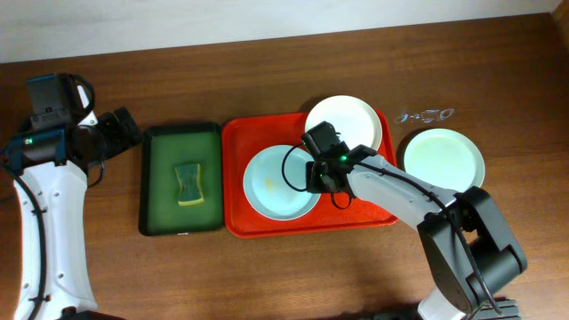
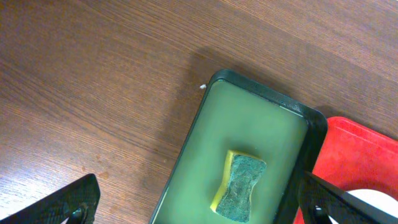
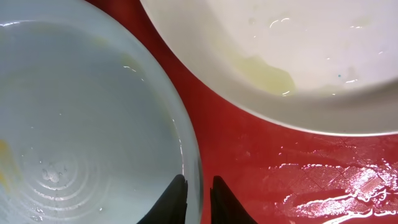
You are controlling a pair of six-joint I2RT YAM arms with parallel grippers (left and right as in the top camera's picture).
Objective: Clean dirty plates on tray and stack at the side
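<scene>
The red-orange tray (image 1: 378, 212) holds a pale mint-blue plate (image 1: 271, 187) with yellowish smears, and a cream-white plate (image 1: 348, 118) at its back right corner. A second mint-blue plate (image 1: 443, 158) lies on the table to the right of the tray. My right gripper (image 1: 313, 174) is shut on the right rim of the mint-blue plate on the tray. In the right wrist view its fingers (image 3: 199, 198) straddle that plate's rim (image 3: 81, 124), with the cream plate (image 3: 298, 50) and wet tray floor (image 3: 249, 149) beyond. My left gripper (image 1: 124, 129) is open and empty, left of the trays.
A dark green tray (image 1: 160, 178) left of the red tray holds a yellow-and-green sponge (image 1: 188, 183). The left wrist view shows the open fingers (image 2: 199, 202) above this tray (image 2: 249, 112) and sponge (image 2: 239, 186). A small clear glinting patch (image 1: 425, 115) is on the table, back right.
</scene>
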